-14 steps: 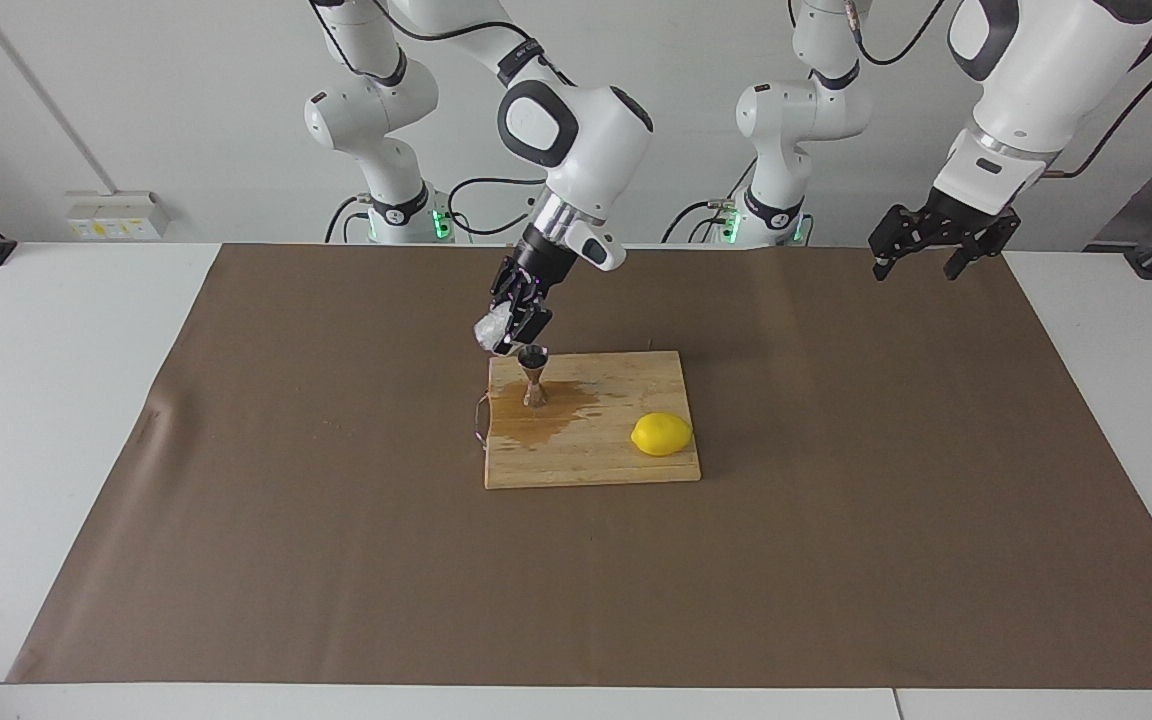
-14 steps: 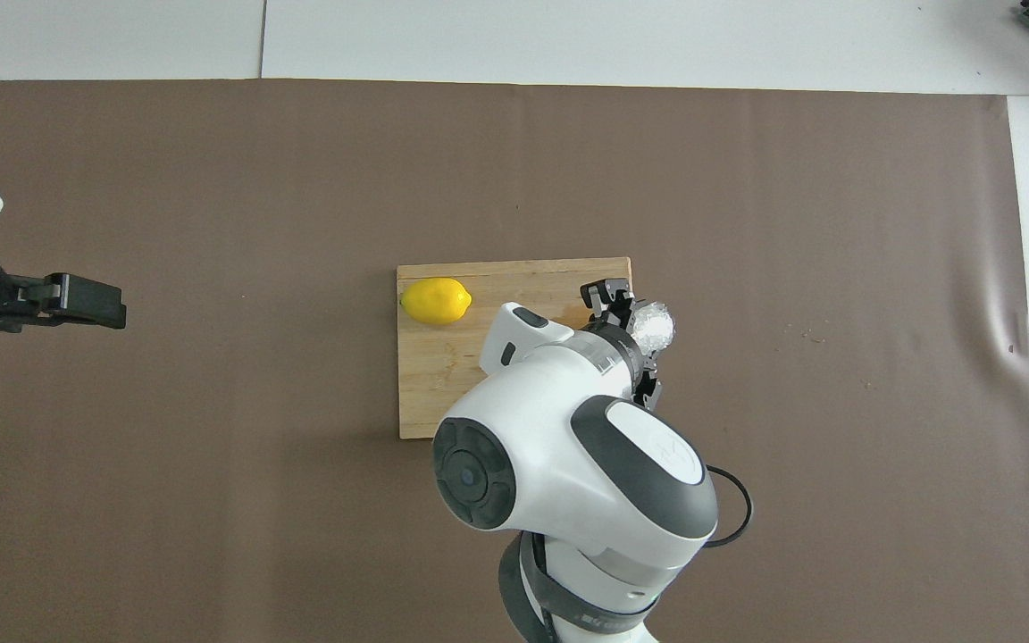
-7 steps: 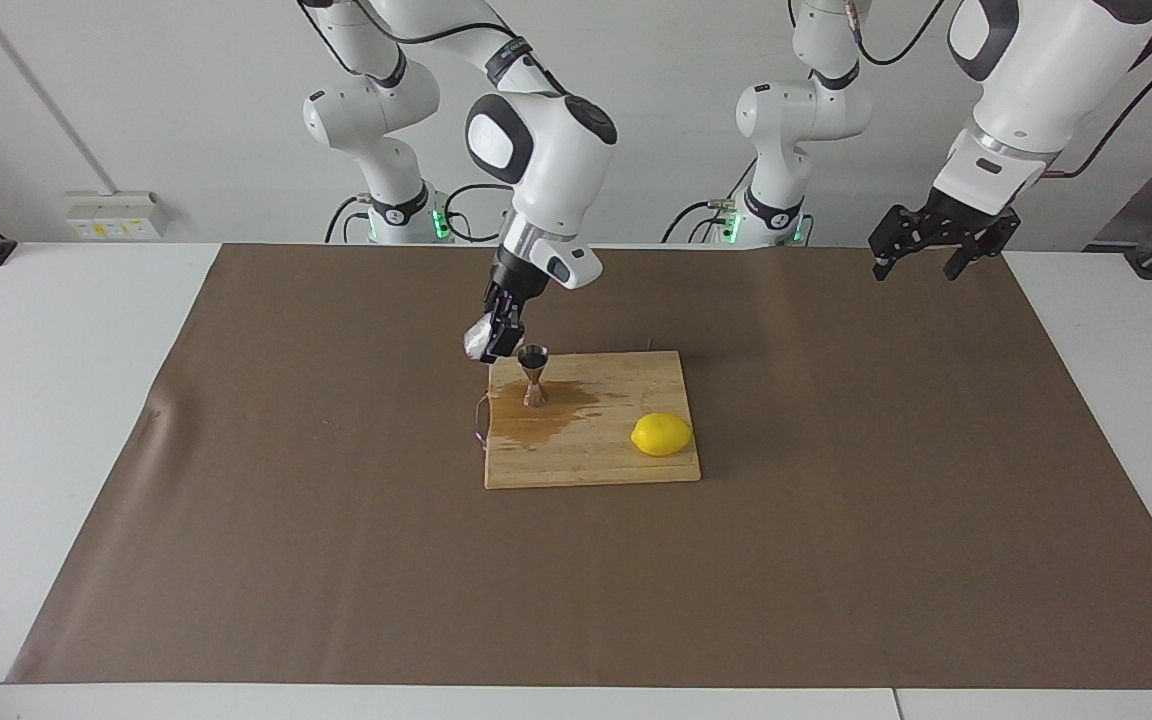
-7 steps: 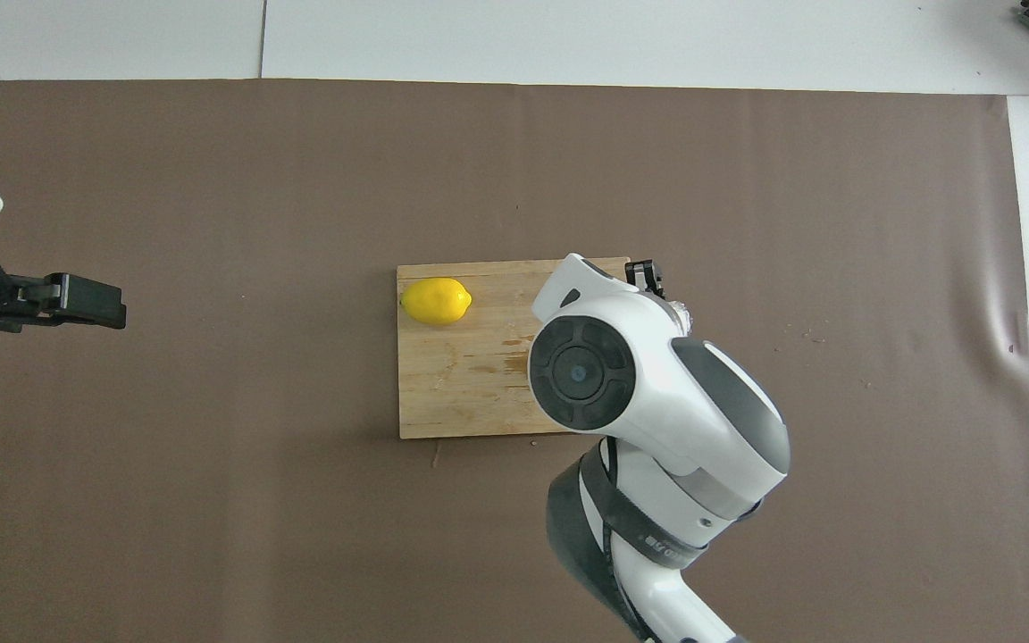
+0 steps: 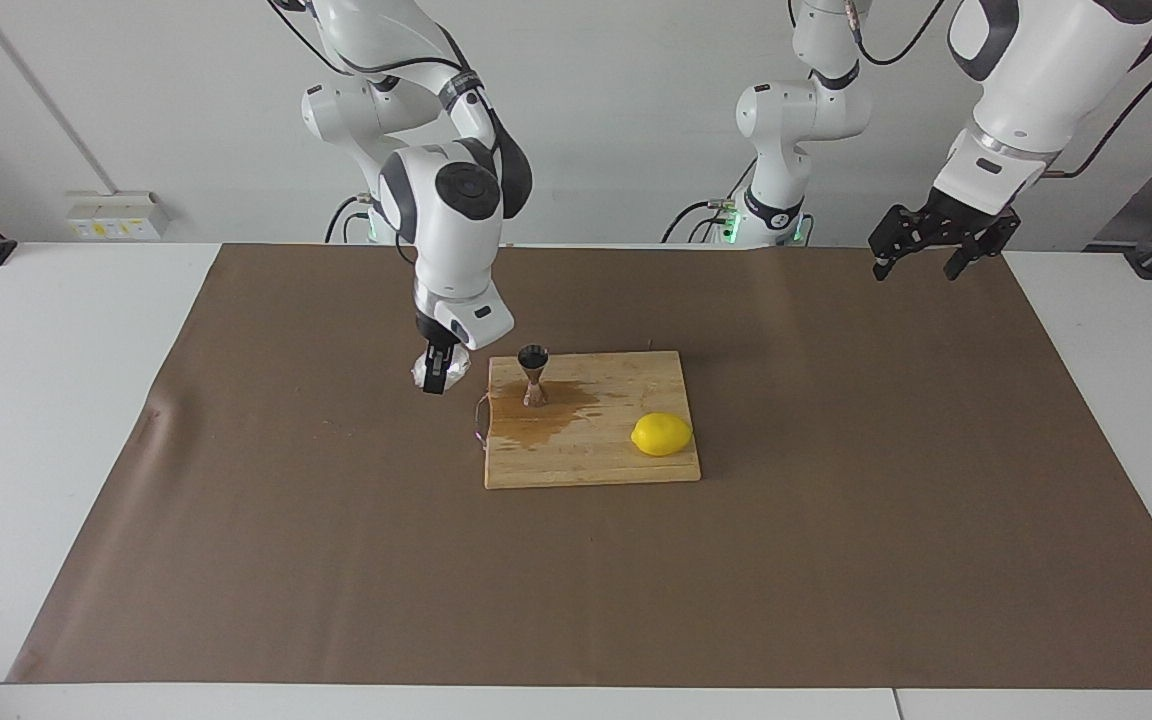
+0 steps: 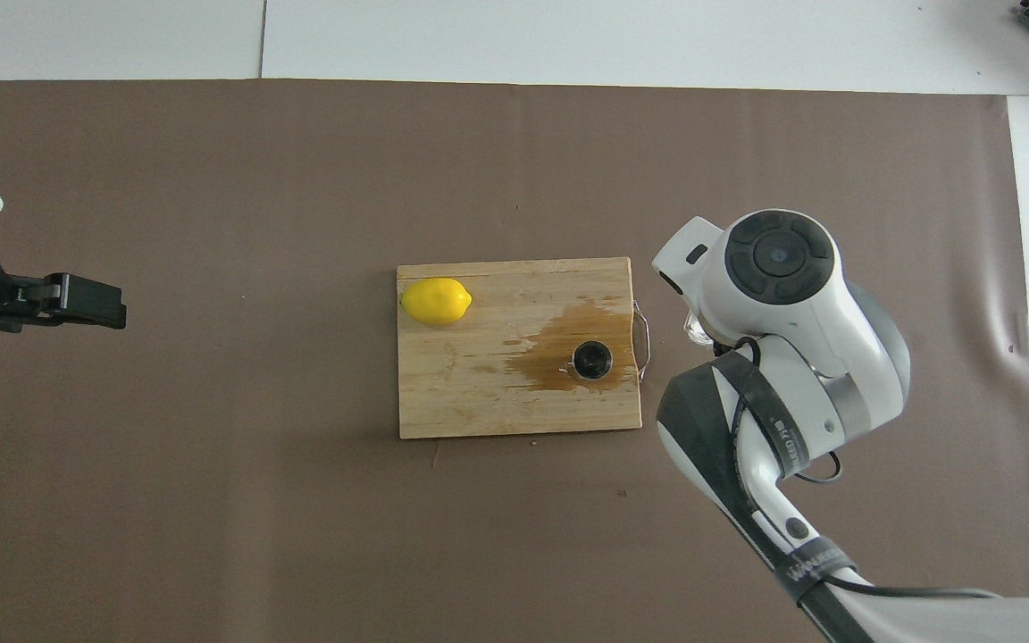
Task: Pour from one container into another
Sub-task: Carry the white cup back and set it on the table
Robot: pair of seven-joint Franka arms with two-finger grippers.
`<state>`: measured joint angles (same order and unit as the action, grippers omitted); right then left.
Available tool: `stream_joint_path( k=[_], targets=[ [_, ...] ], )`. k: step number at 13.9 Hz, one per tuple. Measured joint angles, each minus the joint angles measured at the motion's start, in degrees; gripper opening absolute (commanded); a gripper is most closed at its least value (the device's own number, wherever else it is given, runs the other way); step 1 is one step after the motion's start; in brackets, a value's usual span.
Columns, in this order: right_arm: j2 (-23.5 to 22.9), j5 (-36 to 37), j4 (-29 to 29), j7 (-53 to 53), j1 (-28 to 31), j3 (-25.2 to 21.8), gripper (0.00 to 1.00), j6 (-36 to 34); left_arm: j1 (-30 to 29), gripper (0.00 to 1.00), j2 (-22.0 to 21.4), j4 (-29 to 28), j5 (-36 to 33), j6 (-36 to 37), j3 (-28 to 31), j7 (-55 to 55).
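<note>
While the right end effector (image 5: 433, 377) grips the glass cup (image 5: 429, 371), the jigger (image 5: 534, 375) holds dark liquid; left end effector (image 5: 926, 262) spread wide.

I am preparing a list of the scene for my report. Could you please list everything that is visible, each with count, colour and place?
glass cup: one, clear whitish, held in the right gripper over the brown mat beside the board
jigger: one, silvery metal, upright on the board, in a wet brown patch
lemon: one, yellow, on the board, toward the left arm's end
cutting board: one, light wood, middle of the mat
mat: one, brown, covering the table
right gripper: one, black, shut on the glass cup
left gripper: one, black, open, waiting over the mat's edge
</note>
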<state>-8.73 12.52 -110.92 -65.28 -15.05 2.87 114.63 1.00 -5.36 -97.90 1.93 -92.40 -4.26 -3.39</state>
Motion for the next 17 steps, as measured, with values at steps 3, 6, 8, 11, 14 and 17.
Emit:
stream_joint_path(
  k=[3,6,8,11,14,17],
  targets=[
    [0.06,-5.48,-3.64,-10.94,7.25,-0.11,0.00,5.31,0.00,1.00,0.00,0.00,0.00,0.00,0.00,0.00],
    [0.34,-10.60,-9.12,-20.19,12.76,-0.18,0.00,12.21,0.00,1.00,0.00,0.00,0.00,0.00,0.00,0.00],
    [0.65,-14.25,-11.66,-25.06,15.68,-0.17,0.00,13.68,0.00,1.00,0.00,0.00,0.00,0.00,0.00,0.00],
    [0.85,-20.99,-15.28,-34.10,20.24,-0.22,0.00,16.65,0.00,1.00,0.00,0.00,0.00,0.00,0.00,0.00],
    [0.88,-21.86,-17.66,-36.49,21.49,-0.19,0.99,19.02,0.00,1.00,0.00,0.00,0.00,0.00,0.00,0.00],
    [1.12,-22.02,-18.28,-36.49,21.45,0.07,1.00,19.50,0.00,1.00,0.00,0.00,0.00,0.00,0.00,0.00]
  ],
)
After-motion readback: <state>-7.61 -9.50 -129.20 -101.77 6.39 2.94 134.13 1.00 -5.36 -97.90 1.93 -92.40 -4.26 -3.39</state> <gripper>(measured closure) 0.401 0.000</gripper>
